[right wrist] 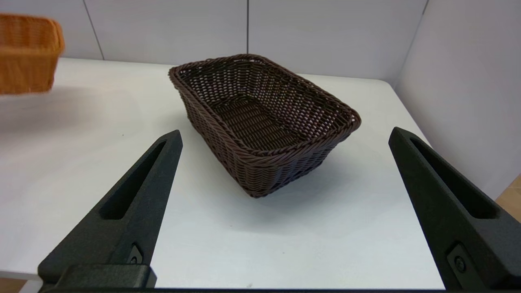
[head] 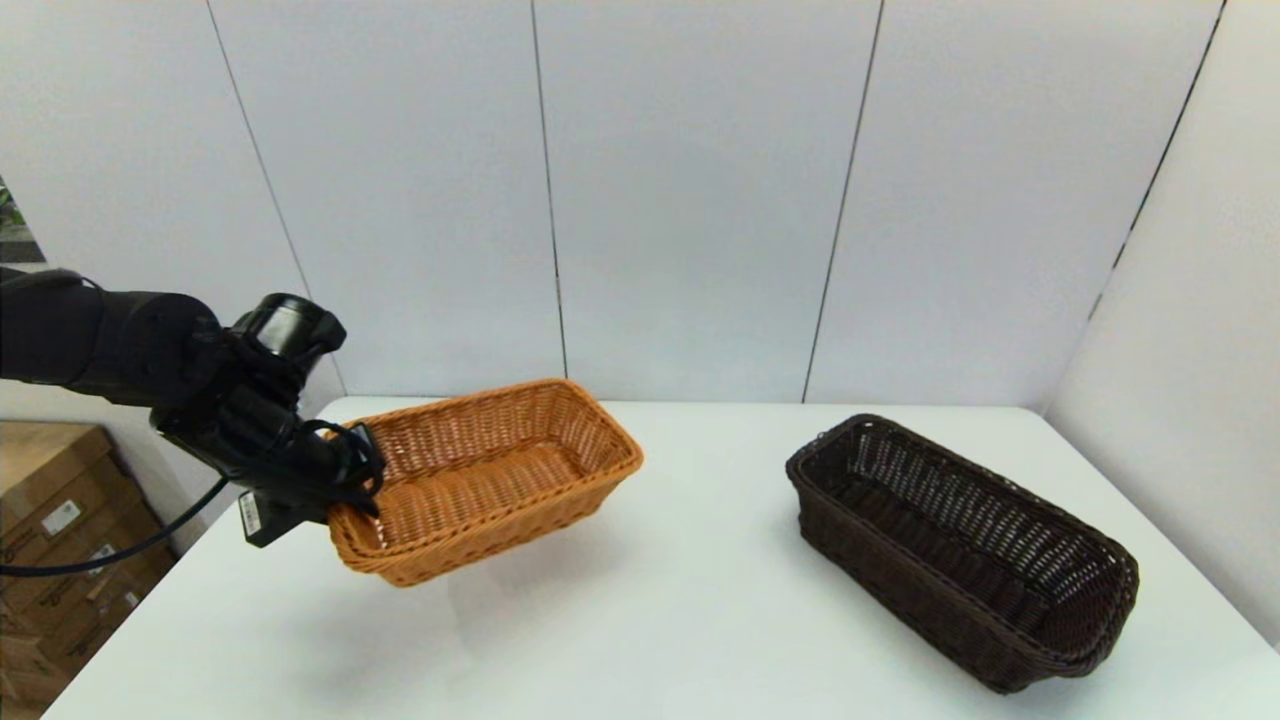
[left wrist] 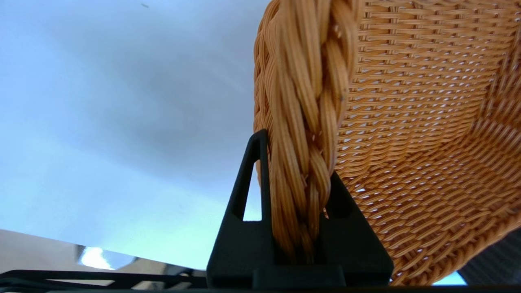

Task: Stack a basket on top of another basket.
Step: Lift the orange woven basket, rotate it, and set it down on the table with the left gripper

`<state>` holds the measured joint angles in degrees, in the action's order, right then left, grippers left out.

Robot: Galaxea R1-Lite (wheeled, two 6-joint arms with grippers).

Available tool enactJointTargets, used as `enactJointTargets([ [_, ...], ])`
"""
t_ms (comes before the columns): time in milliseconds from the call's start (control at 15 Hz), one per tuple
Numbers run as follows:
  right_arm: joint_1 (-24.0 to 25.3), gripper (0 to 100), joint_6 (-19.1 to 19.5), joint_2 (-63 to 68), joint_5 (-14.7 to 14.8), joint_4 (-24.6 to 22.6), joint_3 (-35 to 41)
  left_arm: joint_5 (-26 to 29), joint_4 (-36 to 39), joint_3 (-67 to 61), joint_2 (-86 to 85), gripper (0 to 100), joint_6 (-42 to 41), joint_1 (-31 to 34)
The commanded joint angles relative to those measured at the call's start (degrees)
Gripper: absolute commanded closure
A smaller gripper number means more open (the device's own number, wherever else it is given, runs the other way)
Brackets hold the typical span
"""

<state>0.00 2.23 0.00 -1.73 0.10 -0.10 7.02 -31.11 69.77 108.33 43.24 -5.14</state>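
Nearest the robot, the right gripper (right wrist: 285,211) hangs back over the near edge of the white table (head: 680,600), toward the right side. Its two black fingers (right wrist: 126,211) are spread wide apart with nothing between them, pointed at the dark basket from a way off, so it's basically idle.

Next out, the dark brown basket (head: 965,555) sits flat on the table on the right half, angled so one short end points to the near right corner and the other back toward the middle of the far edge. Nothing inside it that I can see, and nothing is touching it.

Over on the left, the left gripper (head: 345,480) has the orange-tan basket (head: 490,475) by one short end. In the left wrist view the fingers (left wrist: 252,191) are clamped tight on the braided rim (left wrist: 305,122), one on the outside of the wall and one on the inside. The basket is up off the table, with a soft shadow on the surface below it, and it's tilted a bit, the far end riding higher than the gripped end. It hangs over the left part of the table, well apart from the dark one.

Past the far edge it's just pale wall panels (head: 690,200), and some cardboard boxes (head: 60,540) sit off beyond the left edge.
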Motion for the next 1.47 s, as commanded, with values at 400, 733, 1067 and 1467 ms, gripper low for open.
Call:
enactJointTargets([
  [400,0.0,0,0.1,0.0,0.0,0.0,0.0,13.6,-0.1,-3.5,-1.4,100,-11.6,-0.7],
  [733,0.0,0,0.1,0.0,0.0,0.0,0.0,13.7,1.7,-5.1,1.2,100,-24.0,-2.9],
  [1067,0.0,0,0.1,0.0,0.0,0.0,0.0,13.7,8.0,-2.0,7.3,100,-25.0,-7.2],
  [1467,0.0,0,0.1,0.0,0.0,0.0,0.0,13.7,8.0,0.4,10.9,100,-22.4,-12.3],
])
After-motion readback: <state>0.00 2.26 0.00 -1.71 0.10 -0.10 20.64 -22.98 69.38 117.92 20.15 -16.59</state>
